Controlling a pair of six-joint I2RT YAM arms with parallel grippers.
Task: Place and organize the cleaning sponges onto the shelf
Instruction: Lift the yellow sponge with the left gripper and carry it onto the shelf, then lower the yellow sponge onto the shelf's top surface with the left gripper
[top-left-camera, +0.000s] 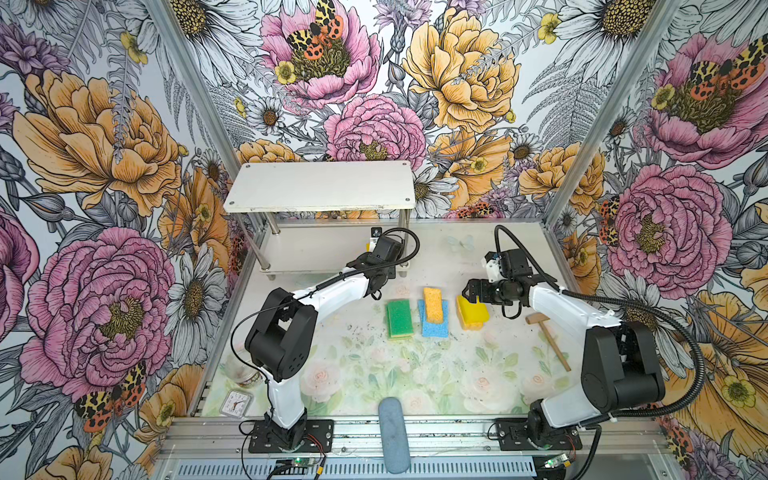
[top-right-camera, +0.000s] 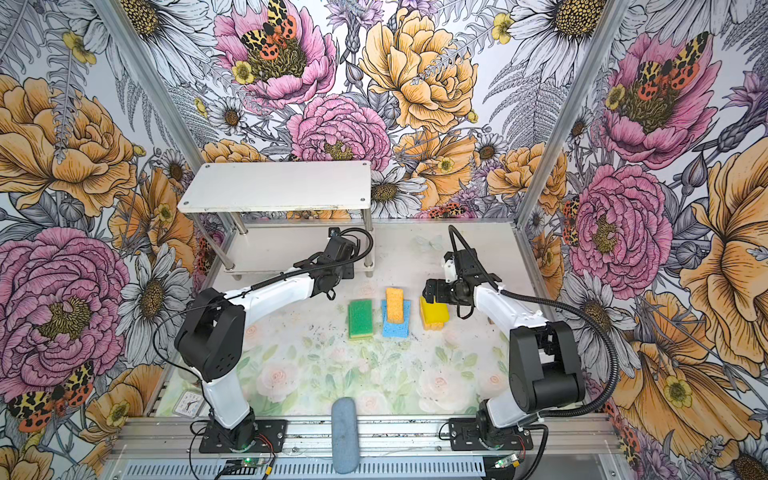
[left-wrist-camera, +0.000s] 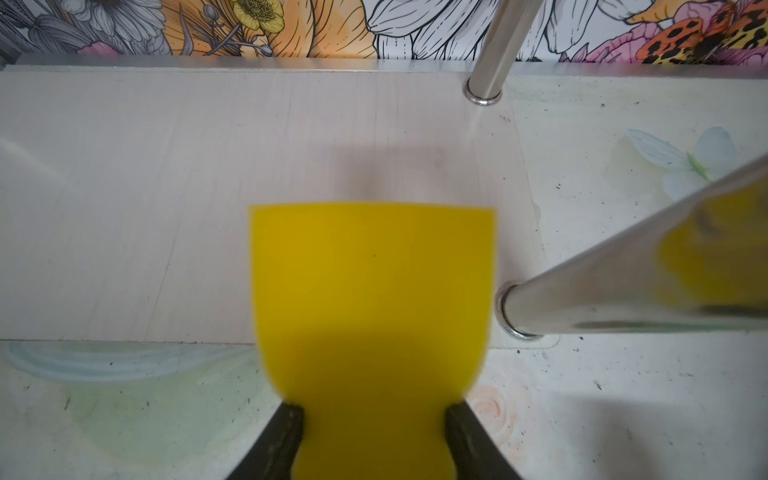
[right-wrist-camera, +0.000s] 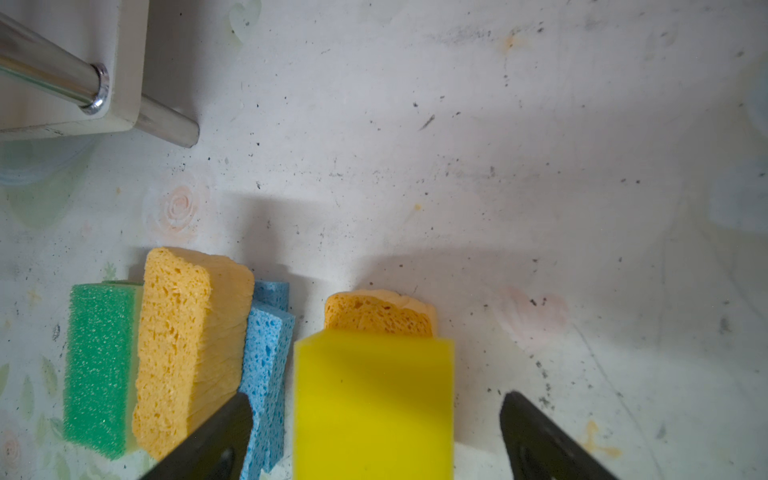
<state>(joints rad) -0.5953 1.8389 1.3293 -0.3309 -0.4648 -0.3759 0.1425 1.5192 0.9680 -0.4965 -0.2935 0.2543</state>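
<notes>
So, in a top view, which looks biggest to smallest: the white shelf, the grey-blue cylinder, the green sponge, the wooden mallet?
1. white shelf, by far, though it stands raised toward the camera.
2. grey-blue cylinder.
3. green sponge and wooden mallet: not ranked; the mallet is longer but thin, the sponge wider.

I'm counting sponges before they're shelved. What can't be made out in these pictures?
- Left gripper: almost hidden behind its own wrist in both top views; its yellow sponge is blurred in the left wrist view.
- Orange sponge: mostly under the other yellow sponge, right wrist view.
- Shelf: the left arm covers part of the lower board in both top views.
</notes>
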